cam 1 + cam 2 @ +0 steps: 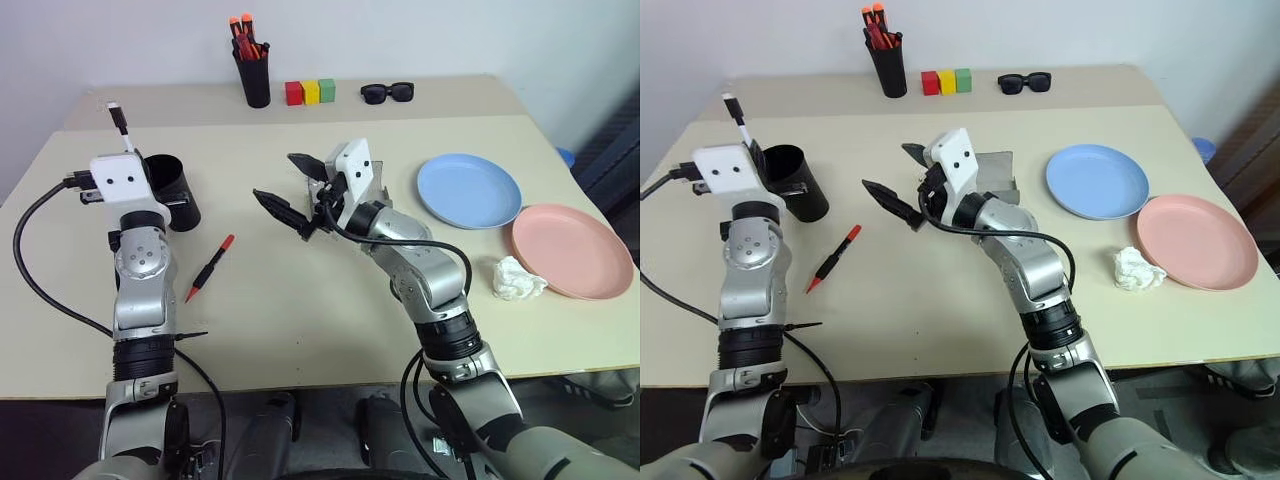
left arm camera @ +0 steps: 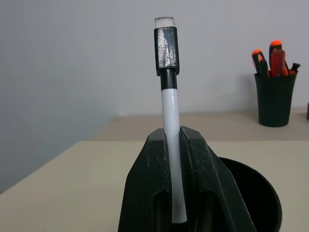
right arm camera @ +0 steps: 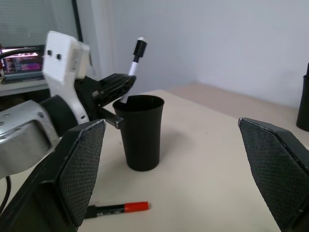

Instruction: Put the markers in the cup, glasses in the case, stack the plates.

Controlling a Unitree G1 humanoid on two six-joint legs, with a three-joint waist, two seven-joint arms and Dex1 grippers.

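One marker, white (image 2: 172, 121), clamped in left gripper (image 2: 174, 145) beside cup (image 1: 172, 190), not yet in; black-red marker (image 1: 210, 267) on bench (image 1: 300, 320). Right gripper (image 1: 295, 190) spread, empty. Plates (image 1: 468, 190) unstacked.

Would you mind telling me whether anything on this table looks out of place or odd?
A crumpled white tissue lies beside the pink plate, looking like stray litter. The black and red marker lies loose on the table near the black cup. Nothing looks spilled or damaged.

White marker (image 2: 171, 130) upright above black cup (image 3: 141, 131); black-red marker (image 1: 209, 268) flat on table; blue plate (image 1: 468, 190), pink plate (image 1: 572, 250) side by side.
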